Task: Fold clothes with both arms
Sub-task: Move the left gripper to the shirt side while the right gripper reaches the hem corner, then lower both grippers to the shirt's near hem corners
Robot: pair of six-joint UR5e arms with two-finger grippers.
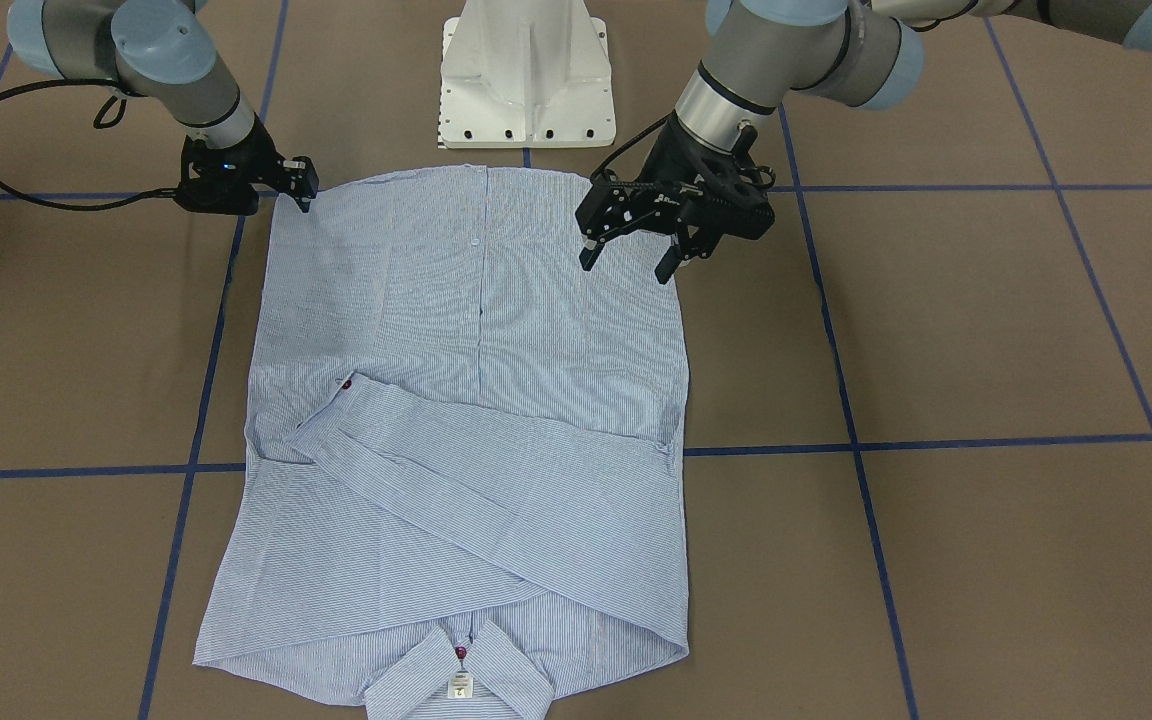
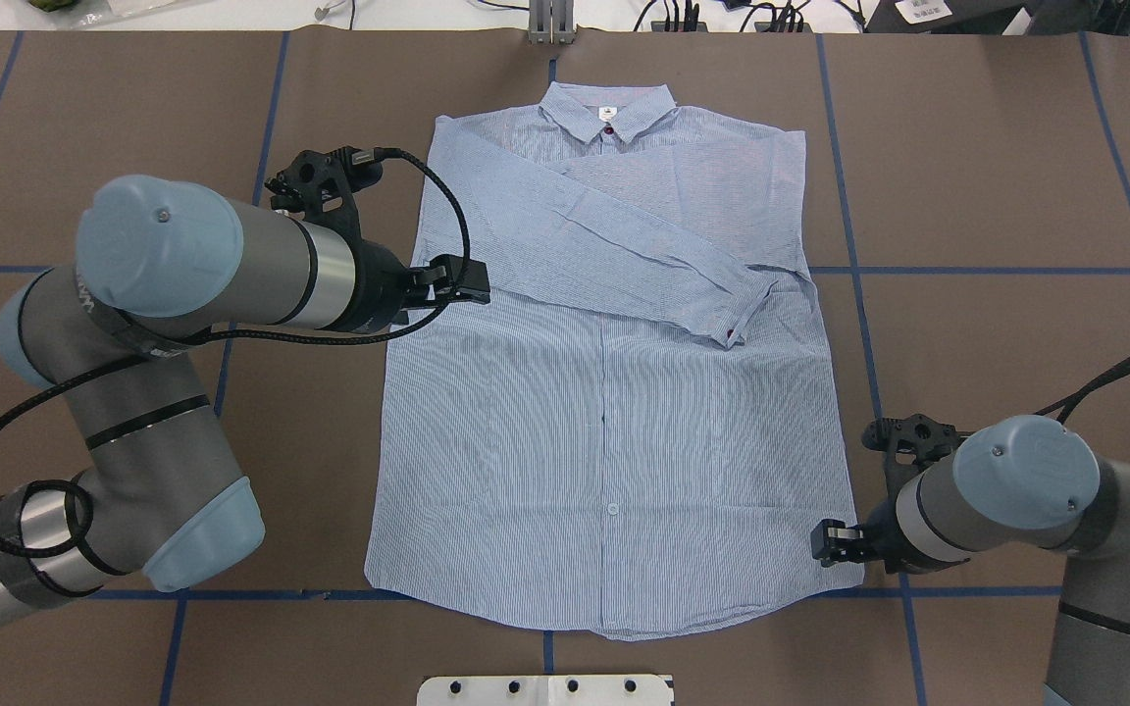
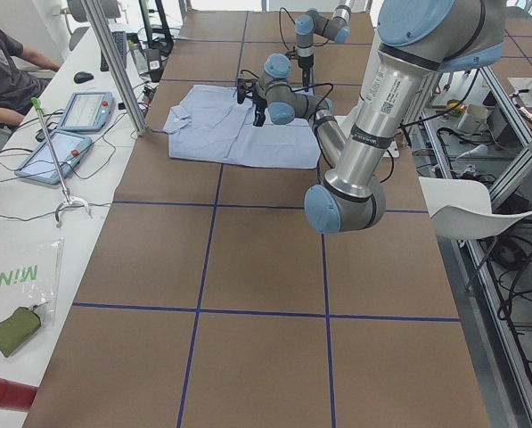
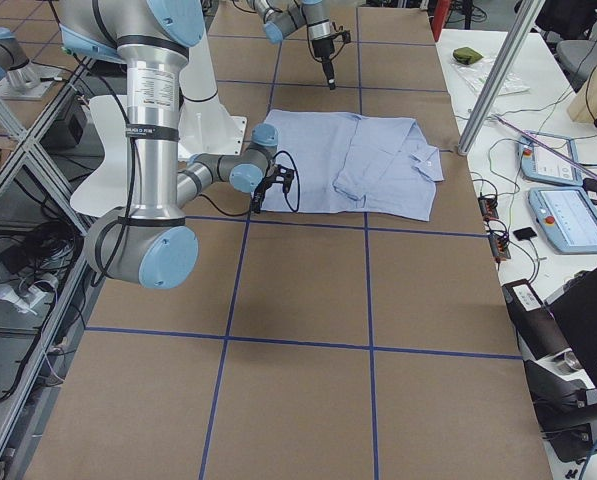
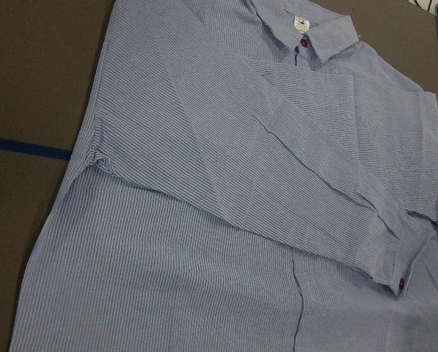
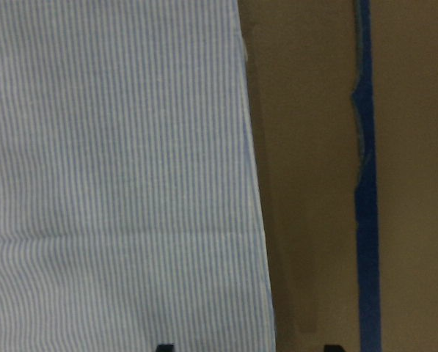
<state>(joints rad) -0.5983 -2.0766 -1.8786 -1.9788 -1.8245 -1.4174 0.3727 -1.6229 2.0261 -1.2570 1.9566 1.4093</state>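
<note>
Overhead exterior footage gives us the clearest look at the shirt [image 2: 604, 441], which lies flat and face up on the brown table [image 2: 997, 176], collar [image 2: 607, 106] at the far edge and hem nearest the robot. One sleeve [image 2: 624, 245] crosses the chest on a diagonal, its cuff ending at a dark red button [image 2: 730, 341]; the other sleeve lies under it and we can make out little of it. The left gripper [image 1: 626, 265] hangs above the shirt's side edge near the armpit, and only the front-facing camera shows its two fingers, which are spread wide with nothing between them. From overhead the left arm [image 2: 231, 255] covers most of that tool, and the left wrist camera shows cloth alone, with no fingers in frame. The right gripper [image 2: 832, 542] sits low at the hem corner on the robot's right. Its wrist camera catches just two dark fingertips [image 6: 165, 347] at the bottom edge, set well apart, one over the striped fabric and one over bare table beside a strip of blue tape [image 6: 365, 220]. We cannot tell whether they touch the cloth. The front-facing frame cuts the collar off at its lower border.
</note>
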